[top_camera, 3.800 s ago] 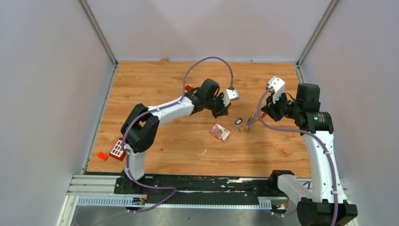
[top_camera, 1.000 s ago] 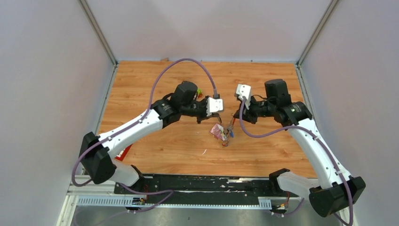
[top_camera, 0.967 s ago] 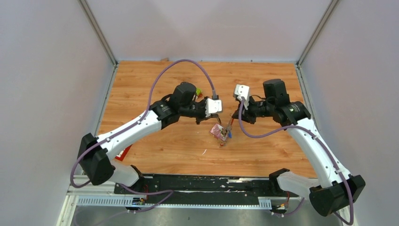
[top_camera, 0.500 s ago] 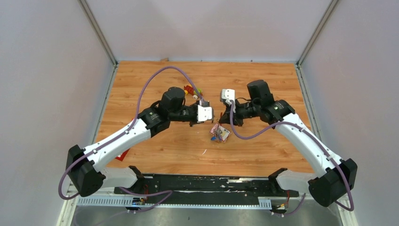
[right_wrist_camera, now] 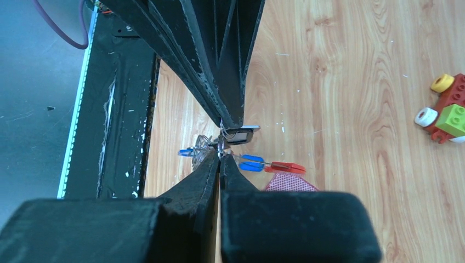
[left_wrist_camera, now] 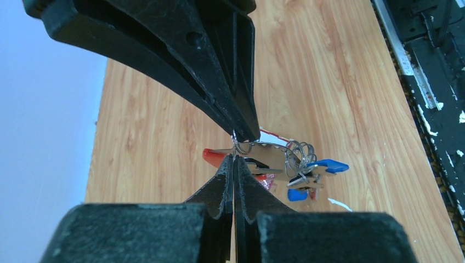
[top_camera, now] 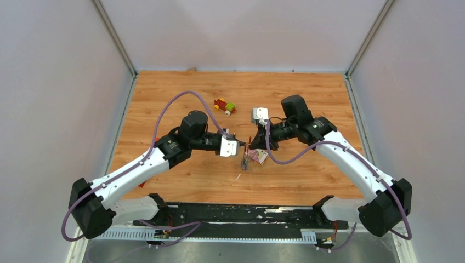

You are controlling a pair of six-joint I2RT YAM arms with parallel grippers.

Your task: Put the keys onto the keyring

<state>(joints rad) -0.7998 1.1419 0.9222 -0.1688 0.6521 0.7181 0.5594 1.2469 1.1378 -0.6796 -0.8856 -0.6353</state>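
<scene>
Keyring (left_wrist_camera: 298, 152), held clear of the desk (top_camera: 181, 93) near its middle, between two end effectors
Left end effector (left_wrist_camera: 234, 160) and right end effector (right_wrist_camera: 220, 155) both pinched closed on its thin wire, tip to tip, probably to steady or spread the ring; blue-headed keys (left_wrist_camera: 327, 164) hang from it, seemingly already threaded. Beneath: pink foil packet (top_camera: 259, 157); toy car (top_camera: 225, 106) farther back; wood-grain top, plain grey walls (top_camera: 241, 33) on three sides

Top view: the keyring (top_camera: 248, 150) and keys (top_camera: 244, 163) hang as one cluster, too small to separate, and cover one edge of the pink foil packet (top_camera: 260, 157).

Left wrist view: the pinched part of the ring is hidden between closed fingers (left_wrist_camera: 219, 189). The finger bases are blurred and cut off by the lower edge.

Right wrist view: the toy car (right_wrist_camera: 451, 104) is cut off at the right edge.
</scene>
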